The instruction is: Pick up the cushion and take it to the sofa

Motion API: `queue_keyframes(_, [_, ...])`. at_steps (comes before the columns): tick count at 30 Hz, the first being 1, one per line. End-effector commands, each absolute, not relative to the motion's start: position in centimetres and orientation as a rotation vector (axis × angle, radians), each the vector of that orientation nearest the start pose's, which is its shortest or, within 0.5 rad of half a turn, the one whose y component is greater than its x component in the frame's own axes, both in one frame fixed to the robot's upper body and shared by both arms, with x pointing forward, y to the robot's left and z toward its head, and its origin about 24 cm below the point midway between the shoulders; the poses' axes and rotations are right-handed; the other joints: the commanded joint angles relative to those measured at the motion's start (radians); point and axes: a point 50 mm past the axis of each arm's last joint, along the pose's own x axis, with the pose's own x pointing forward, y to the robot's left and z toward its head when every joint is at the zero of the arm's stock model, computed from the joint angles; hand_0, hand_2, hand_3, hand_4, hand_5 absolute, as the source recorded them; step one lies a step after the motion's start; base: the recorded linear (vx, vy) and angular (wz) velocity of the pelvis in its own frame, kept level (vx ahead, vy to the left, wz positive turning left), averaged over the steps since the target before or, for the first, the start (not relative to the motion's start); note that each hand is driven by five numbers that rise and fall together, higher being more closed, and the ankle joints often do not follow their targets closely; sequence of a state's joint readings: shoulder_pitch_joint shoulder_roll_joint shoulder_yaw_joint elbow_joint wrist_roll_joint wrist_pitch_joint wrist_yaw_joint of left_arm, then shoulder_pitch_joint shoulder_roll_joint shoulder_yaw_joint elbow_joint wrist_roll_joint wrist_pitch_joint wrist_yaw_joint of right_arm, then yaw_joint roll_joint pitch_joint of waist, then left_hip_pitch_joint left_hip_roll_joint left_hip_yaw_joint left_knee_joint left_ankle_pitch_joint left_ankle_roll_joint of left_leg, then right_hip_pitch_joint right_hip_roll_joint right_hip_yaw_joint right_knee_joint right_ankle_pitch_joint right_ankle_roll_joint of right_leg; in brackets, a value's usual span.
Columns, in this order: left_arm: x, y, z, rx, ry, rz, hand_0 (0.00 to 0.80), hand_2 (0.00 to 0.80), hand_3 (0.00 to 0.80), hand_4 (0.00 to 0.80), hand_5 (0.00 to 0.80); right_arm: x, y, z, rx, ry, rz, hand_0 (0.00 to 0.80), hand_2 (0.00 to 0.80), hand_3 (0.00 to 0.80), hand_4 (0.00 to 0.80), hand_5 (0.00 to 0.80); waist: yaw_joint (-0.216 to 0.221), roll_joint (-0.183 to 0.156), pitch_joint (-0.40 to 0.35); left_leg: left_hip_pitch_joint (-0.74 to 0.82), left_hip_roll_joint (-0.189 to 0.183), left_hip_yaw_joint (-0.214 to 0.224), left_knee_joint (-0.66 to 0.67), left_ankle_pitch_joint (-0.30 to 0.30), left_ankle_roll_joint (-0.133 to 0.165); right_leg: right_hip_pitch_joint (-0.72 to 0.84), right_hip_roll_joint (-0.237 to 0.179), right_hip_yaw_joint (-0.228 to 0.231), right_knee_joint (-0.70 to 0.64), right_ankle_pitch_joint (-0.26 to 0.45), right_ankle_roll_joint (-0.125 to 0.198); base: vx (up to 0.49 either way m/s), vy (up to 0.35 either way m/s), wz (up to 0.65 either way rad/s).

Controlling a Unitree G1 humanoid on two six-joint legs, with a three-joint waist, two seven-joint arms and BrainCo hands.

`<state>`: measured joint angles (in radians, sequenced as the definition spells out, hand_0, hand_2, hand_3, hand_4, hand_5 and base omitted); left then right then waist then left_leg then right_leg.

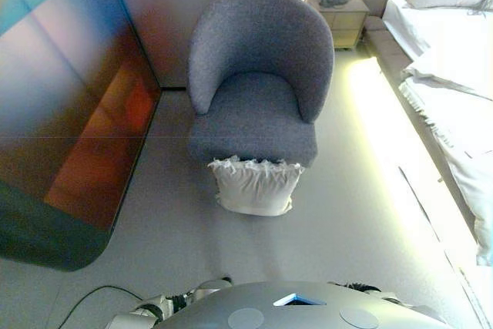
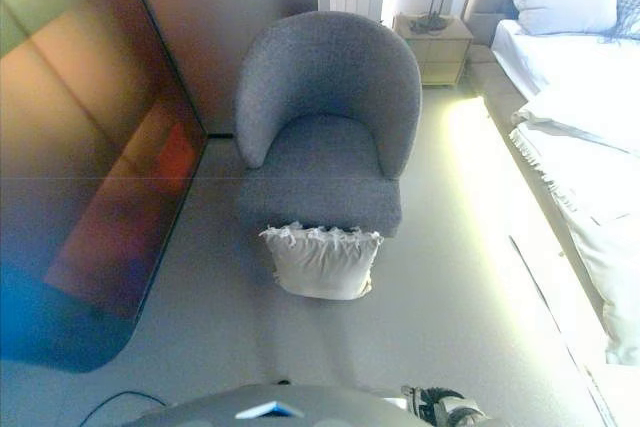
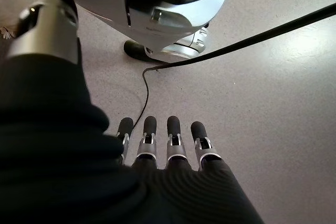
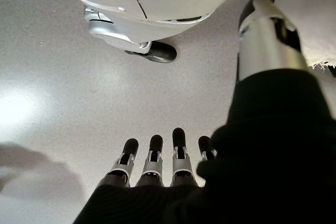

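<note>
A white cushion [image 1: 254, 186] with a frilled edge stands on the floor, leaning against the front of a grey rounded armchair [image 1: 258, 75]. It also shows in the right eye view [image 2: 322, 261]. My left hand [image 3: 163, 148] hangs at my side with straight fingers pointing at the floor, holding nothing. My right hand [image 4: 163, 161] hangs the same way, fingers straight and empty. Both hands are well short of the cushion; only the arms' tops show at the bottom of the eye views.
A large dark glossy panel [image 1: 62, 113] fills the left side. A bed [image 1: 447, 59] with white bedding runs along the right, a bedside table [image 1: 339, 17] with a lamp behind it. Grey floor [image 1: 347, 213] lies between me and the armchair.
</note>
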<state>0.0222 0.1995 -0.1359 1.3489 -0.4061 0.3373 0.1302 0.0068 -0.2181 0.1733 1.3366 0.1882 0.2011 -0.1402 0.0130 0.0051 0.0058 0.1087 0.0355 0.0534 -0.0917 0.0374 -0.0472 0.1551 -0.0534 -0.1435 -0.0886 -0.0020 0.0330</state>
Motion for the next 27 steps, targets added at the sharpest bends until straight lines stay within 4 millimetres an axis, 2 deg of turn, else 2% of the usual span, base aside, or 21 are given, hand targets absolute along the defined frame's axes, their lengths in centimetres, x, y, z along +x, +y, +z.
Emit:
queue_keyframes(1, [3.12,21.53,-17.27,0.018,1.711,0.337,0.0,0.0,0.0,0.0,0.0,5.44,-23.99,-16.78,-0.268,1.53,-0.269,0.0,0.0,0.0,0.0,0.0,0.011,-0.024,0.029,0.018,-0.046,0.036,0.004,-0.025,0.041,-0.043,-0.018,0.004,0.002,0.072,0.04,0.0,0.0,0.0])
queue_keyframes(27, [3.03,21.55,-17.24,0.023,1.723,0.344,0.0,0.0,0.0,0.0,0.0,5.45,-23.79,-16.83,-0.273,1.53,-0.256,0.0,0.0,0.0,0.0,0.0,0.009,-0.026,0.034,0.024,-0.041,0.039,0.004,-0.026,0.04,-0.037,-0.012,0.003,0.007,0.065,0.036,0.002,-0.003,0.0])
